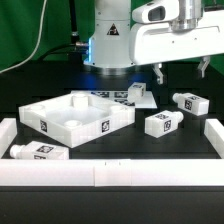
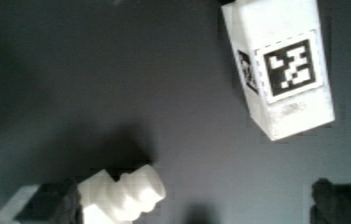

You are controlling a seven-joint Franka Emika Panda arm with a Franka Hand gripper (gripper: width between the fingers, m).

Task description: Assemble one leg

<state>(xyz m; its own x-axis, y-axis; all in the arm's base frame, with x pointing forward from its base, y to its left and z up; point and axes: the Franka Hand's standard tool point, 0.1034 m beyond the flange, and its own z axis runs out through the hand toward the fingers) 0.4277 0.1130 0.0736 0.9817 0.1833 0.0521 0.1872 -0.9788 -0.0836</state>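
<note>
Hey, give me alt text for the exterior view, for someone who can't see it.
A white robot arm holds its open tool above a black table, near a leg. On the exterior view's left lies the white square tabletop, with another leg beside it and a third nearer the camera.

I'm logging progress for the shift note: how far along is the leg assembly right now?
Done: nothing yet. The tabletop carries no attached part, and a leg at the exterior view's right lies loose on the table, as do others like it. In hand: nothing; the gripper hangs open above that side. Left: grasp a leg, bring it to the tabletop and fix it in.
</note>
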